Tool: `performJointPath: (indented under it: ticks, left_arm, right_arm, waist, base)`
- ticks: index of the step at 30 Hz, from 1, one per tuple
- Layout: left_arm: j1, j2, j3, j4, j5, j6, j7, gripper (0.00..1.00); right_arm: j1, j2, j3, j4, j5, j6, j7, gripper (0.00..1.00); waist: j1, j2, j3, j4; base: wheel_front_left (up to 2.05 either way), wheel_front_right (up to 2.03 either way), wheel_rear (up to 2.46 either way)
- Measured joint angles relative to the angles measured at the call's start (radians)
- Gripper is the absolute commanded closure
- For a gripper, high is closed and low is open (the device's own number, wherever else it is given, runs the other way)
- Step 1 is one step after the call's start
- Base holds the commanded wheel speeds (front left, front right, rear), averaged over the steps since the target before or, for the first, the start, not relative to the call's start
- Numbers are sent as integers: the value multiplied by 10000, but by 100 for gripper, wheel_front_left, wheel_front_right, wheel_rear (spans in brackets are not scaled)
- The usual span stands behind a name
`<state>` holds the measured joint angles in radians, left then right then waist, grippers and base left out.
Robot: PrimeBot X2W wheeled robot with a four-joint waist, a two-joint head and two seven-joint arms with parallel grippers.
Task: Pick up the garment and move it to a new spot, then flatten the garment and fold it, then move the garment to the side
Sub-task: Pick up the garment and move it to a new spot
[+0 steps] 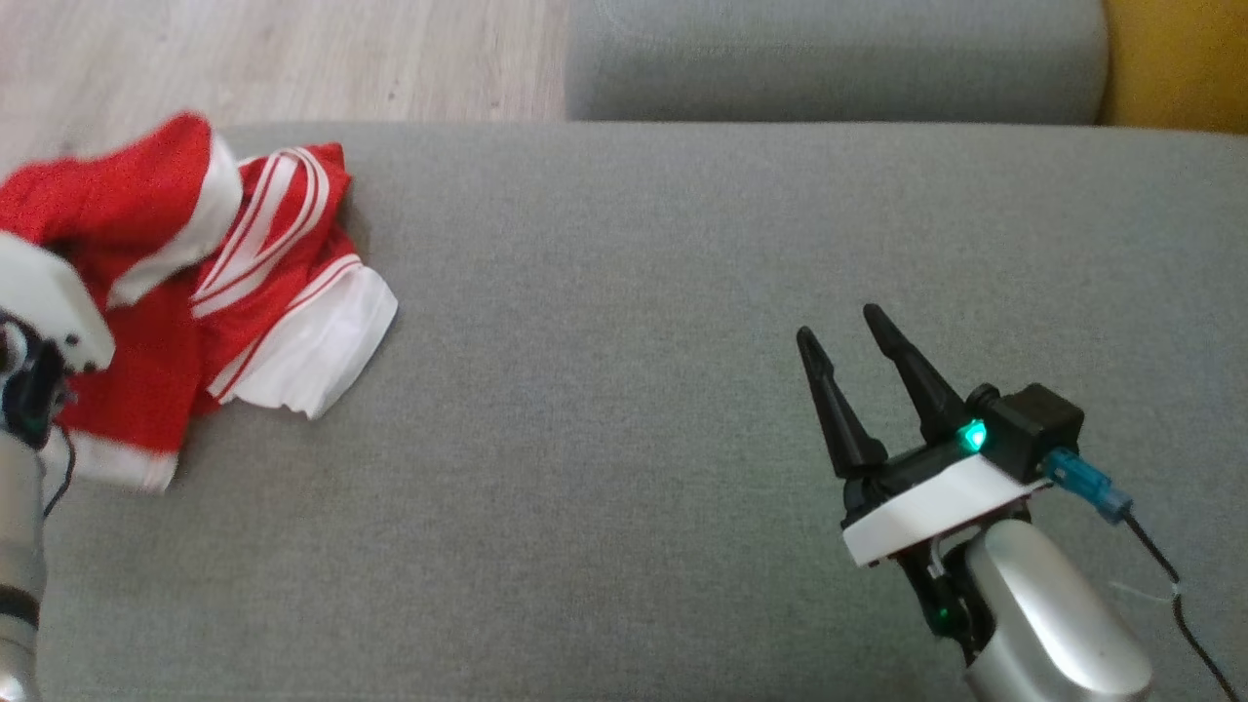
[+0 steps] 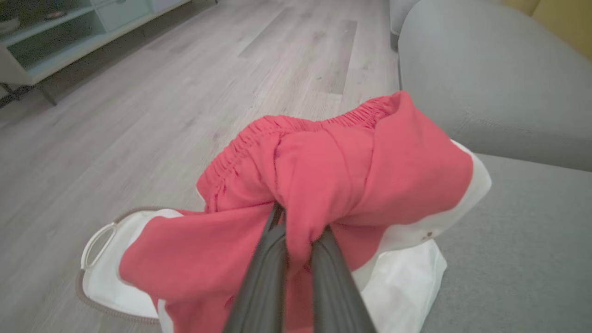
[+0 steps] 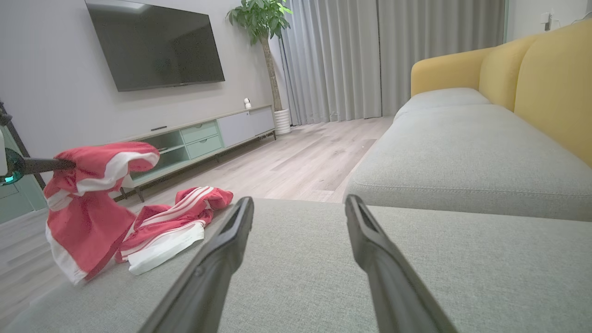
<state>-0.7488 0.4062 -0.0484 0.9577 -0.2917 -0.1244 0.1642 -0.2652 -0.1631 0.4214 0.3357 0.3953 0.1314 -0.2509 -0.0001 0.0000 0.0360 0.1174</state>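
The garment [image 1: 263, 283] is a pair of red shorts with white stripes and white hems, lying crumpled at the left end of the grey sofa seat [image 1: 634, 292]. My left gripper [image 2: 300, 226] is shut on a bunched red fold of the garment [image 2: 323, 171] and holds that part raised, while the rest trails on the seat. From the right wrist view the lifted part of the garment [image 3: 88, 217] hangs from the left gripper's dark fingers [image 3: 46, 165]. My right gripper [image 1: 838, 327] stands open over the bare seat at the lower right, far from the cloth, its fingers [image 3: 231, 236] holding nothing.
The seat's left edge drops to a wooden floor [image 1: 292, 49]. A white, grey-rimmed item [image 2: 101, 259] lies on the floor below the garment. A second grey cushion [image 1: 829, 58] and a yellow backrest [image 1: 1180, 58] lie beyond. A TV cabinet [image 3: 199, 138] stands against the wall.
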Motion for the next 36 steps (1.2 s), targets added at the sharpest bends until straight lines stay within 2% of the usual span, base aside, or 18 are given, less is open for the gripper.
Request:
performJointPath:
  ticks: [4, 7, 8, 14, 20, 24, 28, 36]
  left_arm:
    - [-23, -15, -600, -1214, -238, -2, 157, 100]
    - [-24, -35, -1101, -3012, -654, -2, 537, 100]
    - [-21, -56, -1313, -4036, -880, -2, 821, 100]
    - [190, -349, -1643, -6951, -1277, 40, 1549, 100]
    - [1106, -892, -2052, -8259, -1350, 293, 1728, 100]
    - [1868, -1476, -2345, -8240, -1448, 497, 1246, 100]
    - [2289, -2104, -2650, -7450, -1369, 731, 259, 100]
    - [2311, -3047, -3450, -4017, -665, 792, -1722, 100]
  right_arm:
    - [163, 123, -29, 4, 8, 0, 0, 0]
    - [174, 247, -48, 0, 8, 0, 0, 0]
    - [194, 247, -75, -4, 2, 0, 0, 0]
    - [273, 249, -77, -171, -29, 0, 0, 0]
    - [266, 236, -77, -418, -86, 0, 0, 0]
    - [256, 207, -115, -604, -96, 0, 0, 0]
    - [239, 192, -123, -698, -96, 0, 0, 0]
    - [-127, 188, -88, -823, -63, 0, 0, 0]
  waist:
    - [0, 0, -343, -57]
    - [0, 0, -526, -314]
    - [0, 0, -576, -500]
    - [0, 0, -588, -1261]
    - [0, 0, -468, -2100]
    - [0, 0, -308, -2815]
    - [0, 0, -87, -3434]
    - [1, 0, 569, -4249]
  base:
    - [0, 0, 0]
    - [0, 0, 0]
    - [0, 0, 0]
    - [0, 0, 0]
    - [0, 0, 0]
    - [0, 0, 0]
    - [0, 0, 0]
    - [0, 0, 0]
